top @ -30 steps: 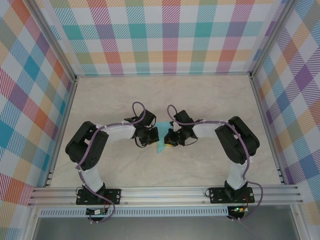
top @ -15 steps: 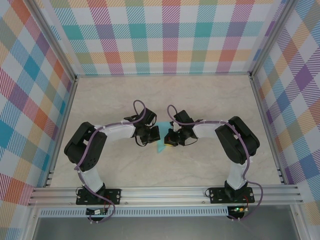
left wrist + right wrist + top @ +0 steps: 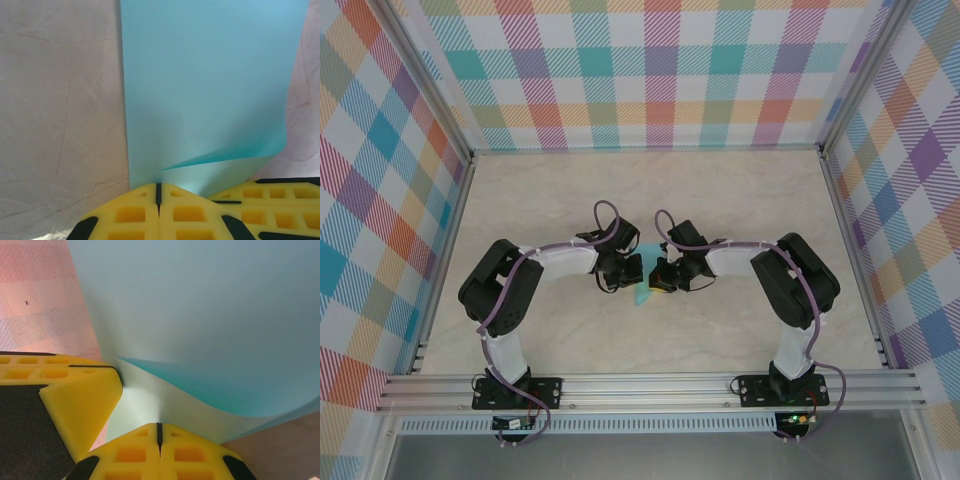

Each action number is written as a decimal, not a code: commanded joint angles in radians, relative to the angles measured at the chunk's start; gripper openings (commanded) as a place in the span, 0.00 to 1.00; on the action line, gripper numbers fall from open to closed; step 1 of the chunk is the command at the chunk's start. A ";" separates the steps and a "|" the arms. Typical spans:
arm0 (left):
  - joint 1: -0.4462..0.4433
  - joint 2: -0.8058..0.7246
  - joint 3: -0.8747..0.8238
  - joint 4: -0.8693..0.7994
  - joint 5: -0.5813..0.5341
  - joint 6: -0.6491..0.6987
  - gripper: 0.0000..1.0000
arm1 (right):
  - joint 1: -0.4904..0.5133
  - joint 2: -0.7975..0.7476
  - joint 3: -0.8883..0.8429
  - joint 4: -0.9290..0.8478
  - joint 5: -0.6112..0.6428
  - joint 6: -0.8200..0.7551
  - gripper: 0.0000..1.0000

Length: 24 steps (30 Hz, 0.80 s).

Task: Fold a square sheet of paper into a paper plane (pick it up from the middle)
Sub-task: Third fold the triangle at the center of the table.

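Note:
The square sheet of paper [image 3: 642, 293] is turquoise and partly folded, lying on the table between my two wrists. In the left wrist view the sheet [image 3: 200, 75] stretches away flat, and a lifted flap runs down into the tip of my left gripper [image 3: 159, 186], which is shut on its near edge. The right gripper's yellow fingers [image 3: 272, 200] sit close beside it. In the right wrist view the paper [image 3: 200, 305] curls up with its pale underside showing. My right gripper [image 3: 159, 426] is shut on that edge, with the left fingers [image 3: 75, 390] just to its left. From above, the left gripper [image 3: 632, 270] and right gripper [image 3: 658, 278] nearly touch.
The beige marbled table [image 3: 750, 200] is walled by checked panels on three sides. An aluminium rail [image 3: 640, 388] carrying both arm bases runs along the near edge.
The left arm's elbow and wrist have shifted a little to the right, closer to the right gripper. The right arm and the paper have barely moved.

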 commanded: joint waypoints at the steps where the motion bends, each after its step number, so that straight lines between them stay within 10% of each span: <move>1: -0.013 0.046 -0.010 -0.094 -0.053 0.022 0.00 | -0.013 -0.040 -0.015 -0.046 0.020 -0.018 0.00; 24: -0.026 0.069 0.004 -0.205 -0.133 0.031 0.00 | -0.082 0.030 0.011 -0.116 0.147 -0.076 0.00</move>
